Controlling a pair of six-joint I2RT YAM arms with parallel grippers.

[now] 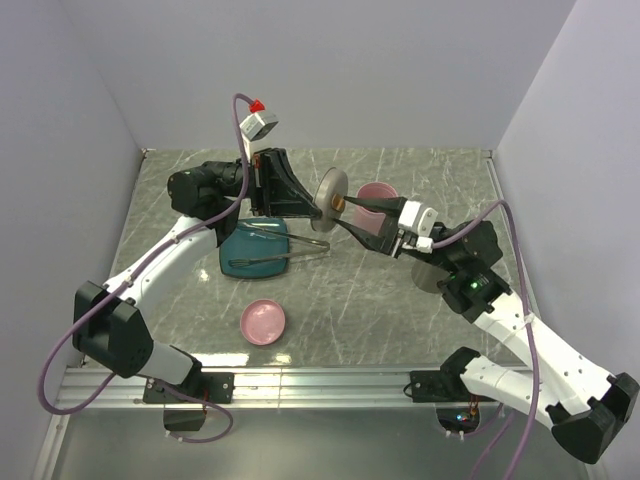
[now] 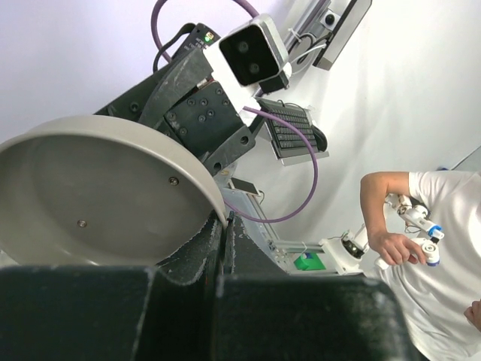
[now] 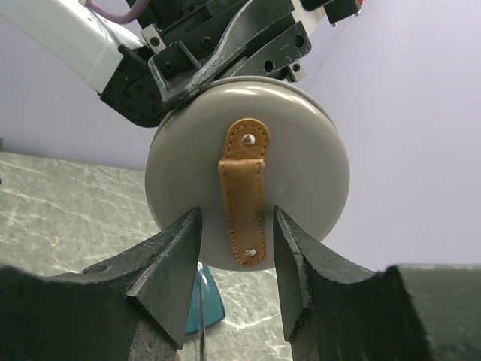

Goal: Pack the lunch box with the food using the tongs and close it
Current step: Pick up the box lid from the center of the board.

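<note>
- Left end effector (image 2: 224, 235) clamped on lid (image 3: 310, 171) rim, presenting it edge-up (likely a handover).
- Right end effector (image 3: 237, 218) half-open astride lid's tan strap (image 3: 243, 180), gripping nothing.
- Tongs (image 1: 275, 259) idle on teal plate (image 1: 238, 250).

No text, label, brand, number or sign can be read in any view.

Surfaces checked:
- The keyboard (image 2: 291, 134), upper centre of the left wrist view (keys too small to make out).
- The green box (image 2: 304, 262), lower centre-right of the same view (face blurred).
- The tan strap (image 3: 244, 192) on the grey lid (image 3: 301, 150), centre of the right wrist view (plain surface with two rivets, no stamp legible).
- The red-capped grey block (image 1: 258, 120), upper centre of the top view (too small to tell).
</note>
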